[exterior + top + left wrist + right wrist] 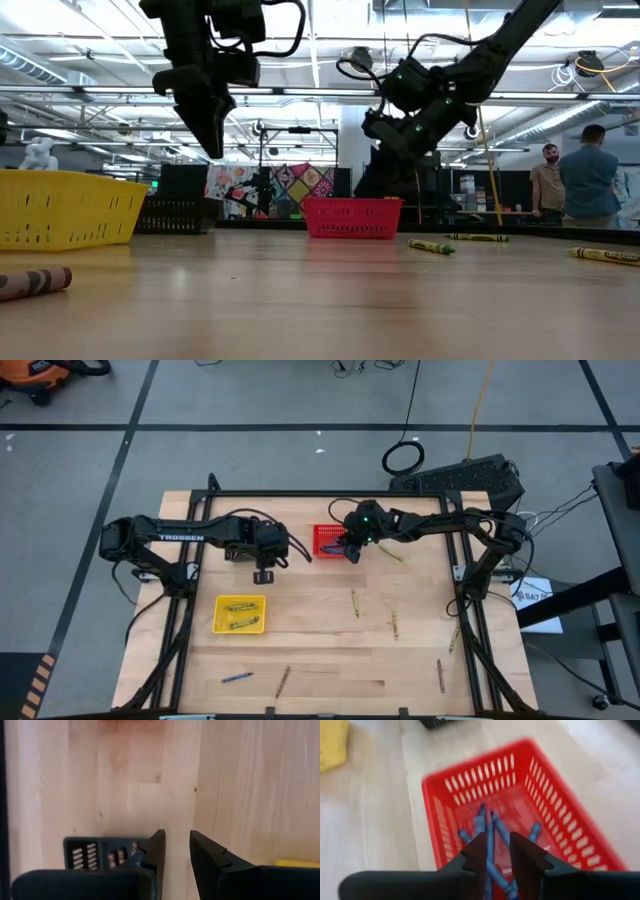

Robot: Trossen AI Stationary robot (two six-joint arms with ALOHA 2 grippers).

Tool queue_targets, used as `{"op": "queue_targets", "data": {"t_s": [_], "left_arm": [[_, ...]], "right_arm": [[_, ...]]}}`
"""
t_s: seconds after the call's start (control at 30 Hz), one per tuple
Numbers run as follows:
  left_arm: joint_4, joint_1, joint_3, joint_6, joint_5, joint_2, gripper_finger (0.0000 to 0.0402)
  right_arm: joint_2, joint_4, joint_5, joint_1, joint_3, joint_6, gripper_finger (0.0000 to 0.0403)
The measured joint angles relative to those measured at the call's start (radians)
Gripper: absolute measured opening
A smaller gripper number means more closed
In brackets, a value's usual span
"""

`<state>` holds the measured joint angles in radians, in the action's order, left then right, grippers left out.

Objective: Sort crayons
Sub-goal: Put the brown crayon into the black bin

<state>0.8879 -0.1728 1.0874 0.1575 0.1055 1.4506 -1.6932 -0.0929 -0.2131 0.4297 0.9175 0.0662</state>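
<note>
2 dark robot arms are working over a pale wooden table [330, 660] scattered with crayons. Right gripper [494, 851] is hanging just above the red basket [560, 815] near the table's far edge, and its fingers are opening with nothing between them, directly over several blue crayons already lying inside. Left gripper [175, 851] is hovering above bare wood between the red basket and the yellow basket [222, 622], its fingers parted by a narrow gap and holding nothing. Several yellow-green crayons [240, 606] are lying in the yellow basket. Loose crayons are resting on the open table: yellow-green ones [354, 603] toward the right side, plus a blue one [237, 677] and a brown one [283, 680] near the front edge. A black basket [172, 214] is showing in the low view, beyond the yellow one.

Each crayon is likely to be very light, stiff and brittle, with a paper wrap that gives some grip; being round, it may roll when nudged. Pinching across the middle of the stick, fingers square to its length, looks safest.
</note>
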Motion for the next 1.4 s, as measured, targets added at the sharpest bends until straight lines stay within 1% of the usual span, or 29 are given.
{"op": "queue_targets", "data": {"t_s": [0.1, 0.23, 0.33, 0.43, 0.57, 0.8, 0.93, 1.17, 1.3, 1.4], "left_arm": [[0.056, 0.014, 0.0, -0.063, -0.018, 0.0, 0.0082], [0.147, 0.063, 0.0, -0.172, -0.112, 0.0, 0.0082], [0.165, 0.129, 0.0, -0.252, -0.177, 0.0, 0.0082], [0.162, 0.21, 0.0, -0.35, -0.199, 0.0, 0.0082], [0.134, 0.315, 0.0, -0.483, -0.202, 0.0, 0.0082], [0.042, 0.483, 0.0, -0.725, -0.201, 0.0, 0.0082], [-0.003, 0.584, 0.0, -0.882, -0.174, 0.0, 0.0082], [-0.075, 0.769, -0.001, -1.201, -0.128, 0.03, 0.0082], [-0.12, 0.859, -0.001, -1.371, -0.127, 0.088, 0.0082], [-0.182, 0.91, -0.001, -1.459, -0.129, 0.14, 0.0082]], "right_arm": [[0.001, 0.02, -0.001, 0.0, 0.034, 0.0, 0.0082], [0.018, 0.147, -0.001, -0.001, 0.095, -0.052, 0.009], [0.04, 0.27, 0.001, -0.001, 0.15, -0.099, 0.009], [0.066, 0.367, 0.001, -0.001, 0.21, -0.123, 0.0091], [0.101, 0.463, 0.001, -0.001, 0.286, -0.166, 0.0091], [0.134, 0.623, 0.007, -0.001, 0.441, -0.187, 0.0091], [0.133, 0.71, 0.008, -0.001, 0.516, -0.188, 0.0091], [0.132, 0.711, 0.008, -0.001, 0.55, -0.202, 0.0091], [0.132, 0.734, 0.008, -0.001, 0.55, -0.237, 0.0091], [0.132, 0.734, 0.008, -0.001, 0.55, -0.239, 0.0091]]}}
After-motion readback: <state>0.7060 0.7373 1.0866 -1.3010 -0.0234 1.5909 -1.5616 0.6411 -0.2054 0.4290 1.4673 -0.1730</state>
